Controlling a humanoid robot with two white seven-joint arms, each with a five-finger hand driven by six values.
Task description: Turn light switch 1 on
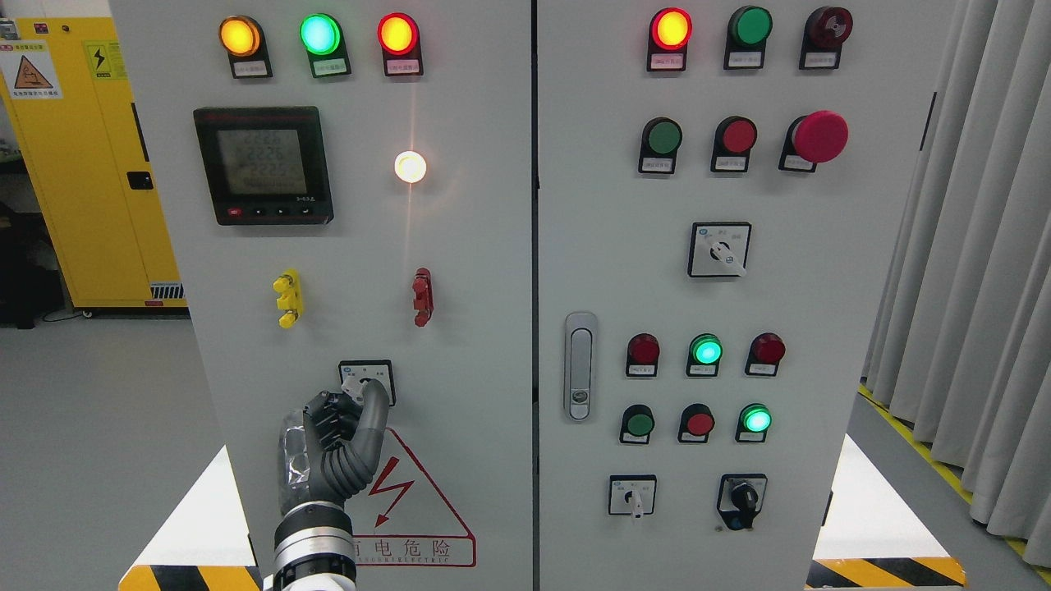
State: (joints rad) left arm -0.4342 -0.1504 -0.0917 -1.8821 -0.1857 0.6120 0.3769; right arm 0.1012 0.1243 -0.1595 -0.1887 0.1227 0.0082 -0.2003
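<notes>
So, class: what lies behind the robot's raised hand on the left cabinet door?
Behind the left hand sits a rotary switch; its white plate shows, its knob is hidden by fingers. The hand also covers part of the red warning triangle.

The left hand (337, 447) is raised against the lower left cabinet door (476, 345), its fingertips at the rotary switch (367, 382). Bare panel lies to either side of that switch and above it, up to the yellow handle (289, 299) and red handle (422, 296), which jut out. Between the two handles the door is flat. Right of the seam, the door latch (580, 366) protrudes, with rows of buttons just beyond
</notes>
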